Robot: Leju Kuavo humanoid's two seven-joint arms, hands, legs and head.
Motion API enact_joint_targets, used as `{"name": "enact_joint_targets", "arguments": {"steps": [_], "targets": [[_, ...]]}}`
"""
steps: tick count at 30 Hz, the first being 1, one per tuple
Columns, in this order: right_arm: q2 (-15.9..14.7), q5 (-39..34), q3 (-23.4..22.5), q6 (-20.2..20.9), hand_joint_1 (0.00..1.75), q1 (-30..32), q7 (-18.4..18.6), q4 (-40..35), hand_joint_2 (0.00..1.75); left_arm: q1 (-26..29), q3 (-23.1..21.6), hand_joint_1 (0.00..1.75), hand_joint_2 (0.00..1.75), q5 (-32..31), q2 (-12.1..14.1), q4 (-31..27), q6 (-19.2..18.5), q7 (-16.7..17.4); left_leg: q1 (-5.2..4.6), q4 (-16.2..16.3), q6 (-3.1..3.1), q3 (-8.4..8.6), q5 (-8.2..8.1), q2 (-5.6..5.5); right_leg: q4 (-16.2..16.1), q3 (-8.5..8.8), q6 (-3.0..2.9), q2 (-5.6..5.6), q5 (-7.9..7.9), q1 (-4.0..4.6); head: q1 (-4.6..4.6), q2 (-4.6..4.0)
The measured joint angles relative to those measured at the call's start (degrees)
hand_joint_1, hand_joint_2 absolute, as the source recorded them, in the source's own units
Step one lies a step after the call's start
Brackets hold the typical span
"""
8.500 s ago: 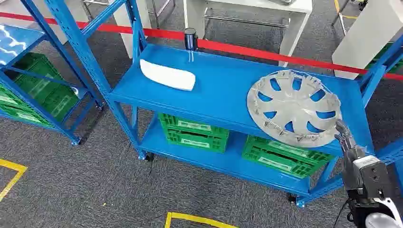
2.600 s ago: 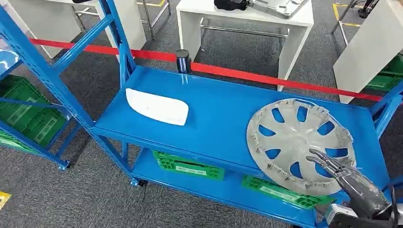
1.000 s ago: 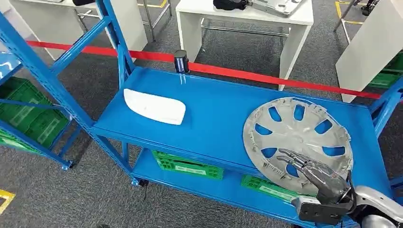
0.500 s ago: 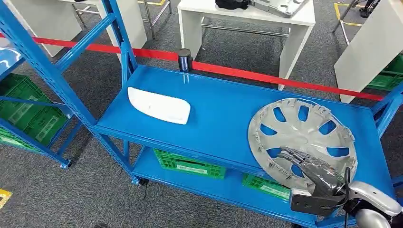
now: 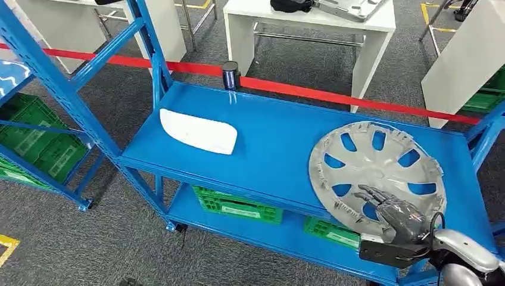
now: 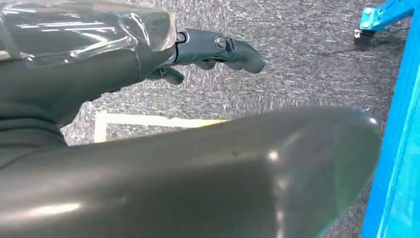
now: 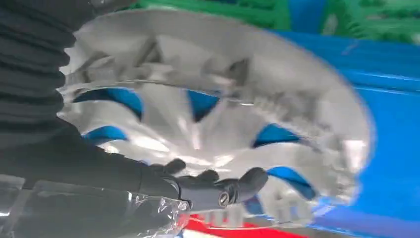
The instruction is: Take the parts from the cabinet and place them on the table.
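A silver hubcap [image 5: 378, 173] lies flat on the right part of the blue cabinet shelf [image 5: 280, 140]. A white oblong part [image 5: 198, 131] lies on the shelf's left part. My right hand [image 5: 396, 214] reaches in from the front and its spread fingers hover over the hubcap's spokes. In the right wrist view the dark fingers [image 7: 233, 188] lie across the spokes of the hubcap [image 7: 223, 124]; the thumb's place is hidden. My left hand [image 6: 213, 47] hangs over grey carpet with nothing in it, fingers loosely extended.
A dark cylinder [image 5: 230, 74] stands at the shelf's back edge. Green crates [image 5: 235, 207] sit on the lower shelf. Another blue rack [image 5: 41, 89] stands to the left. A red tape line [image 5: 333, 95] and white tables [image 5: 309, 24] lie beyond the cabinet.
My right hand has come from beside the shelf's right front corner to above the hubcap's near part. The view itself shifted a little. The hubcap and white part stay put.
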Motion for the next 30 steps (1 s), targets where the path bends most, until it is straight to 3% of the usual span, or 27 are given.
{"name": "enact_joint_targets", "arguments": {"steps": [2, 4, 5, 6, 7, 9, 10, 11, 14, 15, 16, 17, 18, 20, 21, 22, 24, 25, 26, 27, 29, 30], "targets": [[0.4, 1.7, 0.0, -0.8, 0.0, -0.2, 0.8, 0.3, 0.0, 0.0, -0.2, 0.0, 0.0, 0.1, -0.2, 0.0, 0.0, 0.0, 0.28, 6.0, -0.91, -2.67, -4.13, 0.02, 0.0, -0.12, -0.51, -0.03, 0.15, -0.01, -0.15, 0.0], [0.7, 2.8, 0.0, -1.6, 0.0, -0.3, 1.6, 0.6, 0.0, 0.1, -0.3, 0.0, 0.0, 0.2, -0.2, 0.0, 0.0, 0.1, 0.69, 15.5, -1.38, -7.05, -8.21, 0.03, 0.0, -0.32, -0.51, -0.04, 0.15, 0.11, -0.13, 0.0], [1.0, 3.3, 0.0, -2.0, 0.0, -0.3, 1.9, 0.9, 0.0, 0.2, -0.4, 0.0, 0.0, 0.3, -0.2, 0.0, 0.1, 0.1, 0.8, 18.0, -1.45, -8.2, -8.61, 0.04, 0.0, -0.34, -0.51, -0.03, 0.15, 0.16, -0.15, 0.0], [1.3, 3.6, -0.1, -2.5, 0.0, -0.2, 2.1, 1.1, 0.0, 0.2, -0.4, 0.0, 0.0, 0.4, -0.3, 0.0, 0.1, 0.2, 0.84, 17.2, -1.37, -7.8, -7.58, 0.04, 0.0, -0.3, -0.51, -0.02, 0.15, 0.17, -0.13, 0.0], [1.6, 4.3, -0.3, -3.1, 0.0, -0.2, 2.4, 1.3, 0.0, 0.2, -0.5, 0.0, 0.0, 0.6, -0.3, 0.0, 0.1, 0.2, 0.84, 13.7, -1.2, -6.05, -5.49, 0.03, 0.0, -0.24, -0.51, 0.01, 0.15, 0.19, -0.17, 0.0], [2.0, 5.5, -0.7, -4.0, 0.0, -0.2, 2.6, 1.5, 0.0, 0.2, -0.8, 0.0, 0.0, 0.7, -0.3, 0.0, 0.1, 0.2, 0.69, 3.1, -0.33, -0.49, -0.78, -0.04, 0.0, -0.06, -0.48, 0.09, 0.16, 0.31, -0.17, 0.0], [2.2, 5.7, -1.0, -4.2, 0.0, -0.2, 2.6, 1.5, 0.0, 0.2, -0.8, 0.0, 0.0, 0.7, -0.1, -0.1, 0.1, 0.2, 0.47, -0.7, 0.25, 1.37, -0.74, -0.09, -0.1, -0.04, -0.41, 0.07, 0.2, 0.23, -0.09, 0.0], [2.4, 5.9, -1.0, -4.3, 0.0, -0.3, 2.7, 1.6, 0.0, 0.2, -0.8, 0.0, 0.0, 0.7, -0.2, -0.1, 0.1, 0.3, 0.22, -0.7, 0.35, 1.31, -0.51, 0.17, -0.2, -0.18, -0.16, 0.09, 0.31, 0.69, -0.04, 0.0], [3.0, 6.1, -1.0, -4.4, 0.0, -0.1, 2.7, 1.9, 0.0, 0.2, -0.8, 0.0, 0.0, 0.8, -0.2, -0.1, 0.1, 0.3, -0.08, -0.9, 0.82, 1.07, -0.39, 0.13, -0.6, -0.13, 0.71, 0.01, 0.59, 0.44, -0.15, 0.0], [3.0, 6.1, -1.2, -4.4, 0.0, -0.1, 2.7, 2.0, 0.0, 0.1, -0.9, 0.0, 0.0, 0.8, -0.2, -0.1, 0.2, 0.3, 0.51, -2.2, 1.21, 1.73, 0.48, 0.19, -0.3, -0.33, 0.92, -0.01, 0.39, 0.6, -0.13, 0.0], [3.2, 6.1, -1.5, -4.4, 0.0, 0.0, 2.7, 2.2, 0.0, 0.1, -1.1, 0.0, 0.0, 0.8, -0.2, -0.1, 0.2, 0.4, 0.4, -2.8, 1.35, 2.03, 0.83, 0.32, 0.9, -0.93, 0.85, -0.06, -0.25, 0.48, 0.07, 0.0], [3.3, 6.2, -1.9, -4.3, 0.0, -0.1, 2.6, 2.4, 0.0, 0.0, -1.4, 0.0, 0.0, 0.9, -0.2, -0.1, 0.2, 0.3, 0.37, -2.9, 1.59, 1.96, 0.94, 0.31, 3.9, -2.42, 0.41, -0.05, -2.05, 0.52, 0.07, 0.0], [3.4, 6.3, -2.1, -4.1, 0.0, -0.1, 2.5, 2.6, 0.0, 0.0, -1.7, 0.0, 0.0, 0.9, -0.2, -0.1, 0.2, 0.4, 0.29, -2.9, 1.76, 1.79, 1.04, 0.32, 9.0, -4.82, -0.01, -0.04, -4.27, 0.51, 0.02, 0.0], [3.6, 6.3, -2.1, -3.3, 0.0, 0.4, 2.4, 3.0, 0.0, 0.0, -2.0, 0.0, 0.0, 1.0, -0.2, 0.0, 0.2, 0.5, 0.15, -2.8, 1.83, 1.58, 1.06, 0.3, 17.2, -8.78, 0.08, -0.05, -6.87, 0.48, -0.02, 0.0], [3.6, 6.2, -2.1, -2.6, 0.0, 0.6, 2.4, 3.2, 0.0, 0.0, -2.2, 0.0, 0.0, 1.0, -0.2, 0.0, 0.3, 0.6, 0.15, -2.8, 1.83, 1.59, 1.06, 0.28, 17.5, -9.0, 0.47, -0.06, -6.55, 0.42, -0.02, 0.0], [3.6, 6.2, -2.1, -2.0, 0.0, 0.8, 2.4, 3.4, 0.0, 0.0, -2.4, 0.0, 0.0, 1.1, -0.2, 0.1, 0.6, 0.6, 0.21, -2.7, 1.77, 1.6, 1.02, 0.26, 15.0, -7.75, 1.18, -0.06, -5.25, 0.25, 0.0, 0.0], [3.5, 6.1, -2.5, -0.8, 0.0, 0.8, 2.4, 3.5, 0.0, -0.1, -2.9, 0.0, 0.0, 1.3, -0.1, 0.4, 1.0, 0.9, 0.44, -1.9, 1.27, 1.49, 0.66, 0.2, 5.0, -2.59, 2.57, -0.14, -1.41, -0.17, 0.0, 0.0], [3.5, 6.1, -2.5, -0.3, 0.0, 0.8, 2.4, 3.5, 1.75, -0.1, -3.2, 0.0, 0.0, 1.4, 0.0, 0.5, 1.2, 0.9, 0.31, -1.1, 0.76, 1.18, 0.21, 0.21, 0.4, -0.41, 2.66, -0.37, -0.59, -0.45, 0.04, 0.0], [3.4, 5.9, -2.6, 0.2, 0.0, 0.8, 2.4, 3.6, 1.75, -0.2, -3.4, 0.0, 0.0, 1.6, 0.2, 0.6, 1.3, 1.0, -0.04, -0.3, 0.34, 0.75, -0.38, 0.19, 0.4, -0.11, 1.75, 0.0, -0.47, -0.01, -0.02, 0.0], [3.3, 5.9, -2.6, 0.4, 0.0, 1.1, 2.4, 3.7, 1.75, -0.3, -3.6, 0.0, 0.0, 1.8, 0.3, 0.7, 1.4, 1.0, -0.04, -0.4, 0.24, 0.71, -0.33, 0.2, 0.7, -0.34, 1.19, -0.04, -0.48, 0.1, -0.11, 0.0], [3.2, 5.7, -2.7, 0.5, 0.0, 1.4, 2.4, 3.7, 1.75, -0.2, -3.7, 0.0, 0.0, 1.8, 0.5, 0.9, 1.6, 1.0, 0.27, -0.4, 0.04, 0.72, -0.22, 0.25, 0.7, -0.49, 0.53, 0.02, -0.35, 0.38, -0.07, 0.0], [3.2, 5.4, -2.8, 0.6, 0.0, 1.4, 2.4, 3.7, 1.75, -0.3, -3.9, 0.0, 0.0, 1.9, 0.7, 1.0, 1.7, 1.0, 0.44, -0.2, -0.12, 0.62, -0.43, 0.31, 0.6, -0.42, 0.12, 0.05, -0.18, -0.17, -0.04, 0.0]]}}
